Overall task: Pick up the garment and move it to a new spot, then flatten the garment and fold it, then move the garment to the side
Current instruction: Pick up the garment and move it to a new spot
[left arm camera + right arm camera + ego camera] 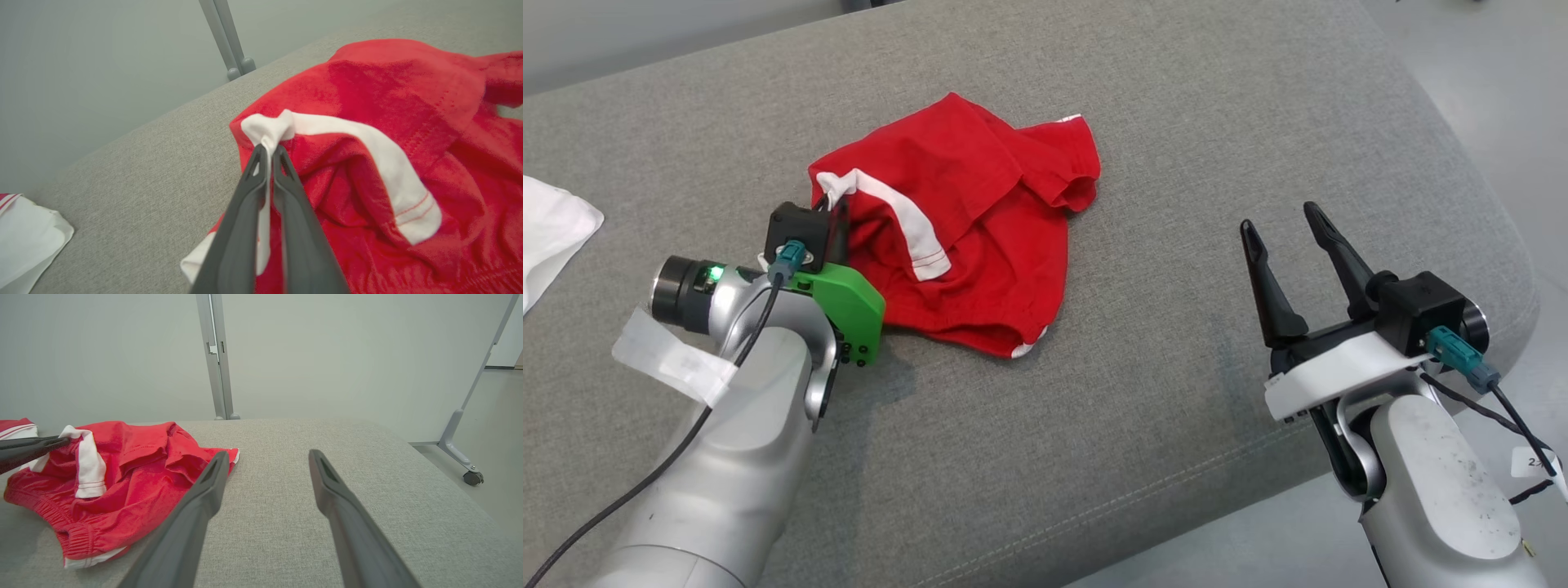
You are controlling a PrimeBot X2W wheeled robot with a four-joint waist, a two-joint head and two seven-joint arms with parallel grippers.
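The garment is a pair of red shorts with a white side stripe, lying crumpled on the grey cushioned surface. My left gripper is shut on the garment's white stripe end at its left edge; in the left wrist view the left gripper pinches a fold of white cloth on the garment. My right gripper stands open to the right of the garment, apart from it, above bare fabric. In the right wrist view the right gripper is spread wide, with the garment at the left.
A white cloth with red trim lies at the surface's left edge, also the white cloth in the left wrist view. The surface's rounded right edge drops to the floor. A grey metal post and a wheeled frame leg stand behind.
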